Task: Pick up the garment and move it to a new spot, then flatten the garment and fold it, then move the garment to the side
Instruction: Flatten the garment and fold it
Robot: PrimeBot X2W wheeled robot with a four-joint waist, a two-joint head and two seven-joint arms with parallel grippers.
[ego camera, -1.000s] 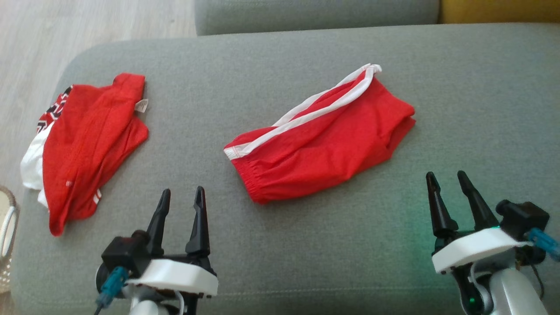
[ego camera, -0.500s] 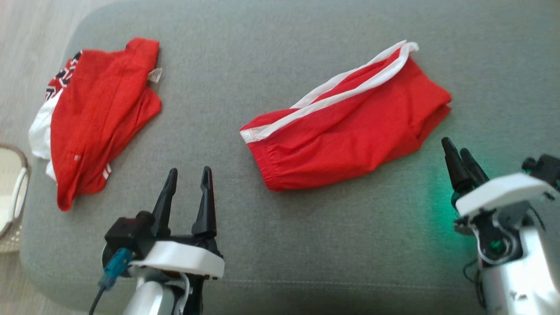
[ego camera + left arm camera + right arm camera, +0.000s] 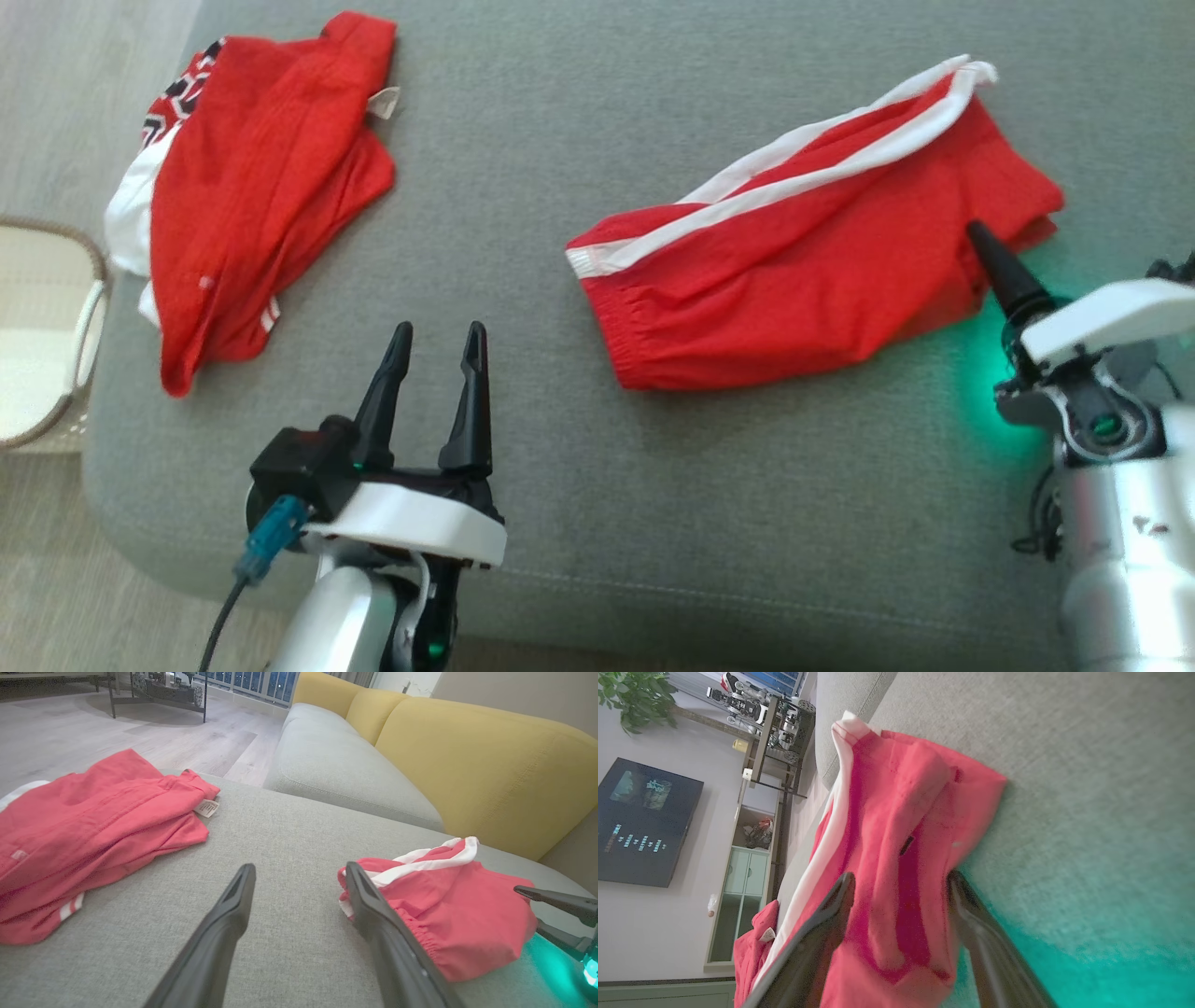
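My right gripper (image 3: 982, 238) has swung in to the red shorts' (image 3: 812, 271) leg end, jaws apart; my left gripper (image 3: 441, 329) hovers off their waistband end, jaws apart.

Head cam is up high & looks down on the grey seat (image 3: 523, 523). The left gripper (image 3: 441, 329) pokes in at the bottom. Left wrist cam sits low, near the seat. It looks along its fingers (image 3: 233, 905) twd the yellow back cushion (image 3: 467, 756) & wood floor (image 3: 93, 728). Right wrist cam is tipped sideways, v. close to the red shorts (image 3: 896, 812), facing a TV (image 3: 644, 821) wall. All 3 cams see the shorts & the other red clothes (image 3: 261, 187). Left wrist cam catches the right gripper (image 3: 526, 905) too.
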